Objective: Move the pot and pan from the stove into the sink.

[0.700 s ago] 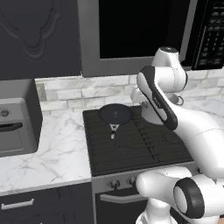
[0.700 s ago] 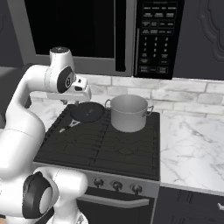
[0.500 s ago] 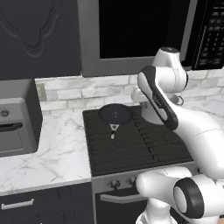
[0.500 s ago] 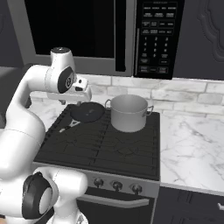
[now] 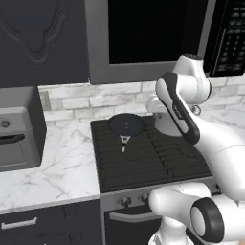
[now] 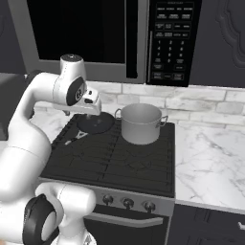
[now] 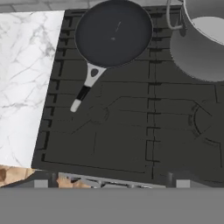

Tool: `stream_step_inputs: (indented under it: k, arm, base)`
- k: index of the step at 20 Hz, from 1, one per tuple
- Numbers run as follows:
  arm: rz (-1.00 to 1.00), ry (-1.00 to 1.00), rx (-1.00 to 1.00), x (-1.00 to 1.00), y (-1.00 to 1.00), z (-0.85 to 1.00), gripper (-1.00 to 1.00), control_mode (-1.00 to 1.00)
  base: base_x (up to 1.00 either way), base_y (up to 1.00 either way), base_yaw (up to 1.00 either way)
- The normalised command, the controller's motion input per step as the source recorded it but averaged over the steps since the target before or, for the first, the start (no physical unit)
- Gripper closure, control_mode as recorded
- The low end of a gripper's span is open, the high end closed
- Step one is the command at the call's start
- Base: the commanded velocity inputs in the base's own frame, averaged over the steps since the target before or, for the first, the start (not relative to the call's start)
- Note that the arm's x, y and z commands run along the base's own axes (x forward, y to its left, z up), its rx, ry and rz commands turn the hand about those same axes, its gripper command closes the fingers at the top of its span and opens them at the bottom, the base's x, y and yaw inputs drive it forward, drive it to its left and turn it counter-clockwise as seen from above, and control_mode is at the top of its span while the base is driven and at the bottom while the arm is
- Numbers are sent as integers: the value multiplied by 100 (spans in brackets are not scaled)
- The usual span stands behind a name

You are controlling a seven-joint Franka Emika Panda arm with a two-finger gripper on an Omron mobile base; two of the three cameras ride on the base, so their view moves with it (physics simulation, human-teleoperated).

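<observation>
Nearest, at the lower part of the frame, the stove (image 7: 131, 131) shows its dark grates, with the white marble bench (image 7: 24, 74) on its left. The claw stands wide open above the stove and holds nothing. Farther, the pan (image 7: 113, 33) lies at the upper middle, its handle pointing down-left. The pot (image 7: 201, 39) stands at the upper right, just beside the pan.

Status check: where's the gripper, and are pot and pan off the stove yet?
Gripper open, empty, above stove. Pan and pot on burners, untouched. Nothing blocking.
</observation>
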Motion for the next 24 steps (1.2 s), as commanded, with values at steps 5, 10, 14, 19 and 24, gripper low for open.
stream_step_inputs:
  k: [5, 10, 14, 19, 24]
  arm:
    - [0, 0, 12, -1, 0, -17, -100, -100]
    - [0, 0, 13, 0, 0, -18, -100, -100]
    - [0, 0, 13, 0, 2, -15, -100, -100]
    - [0, 0, 11, 0, 16, -18, -100, -100]
    - [0, 0, 12, 0, 21, -23, -100, -100]
  base:
    - [0, 0, 0]
    - [0, 0, 0]
    - [0, 0, 0]
    - [0, 0, 0]
    - [0, 0, 0]
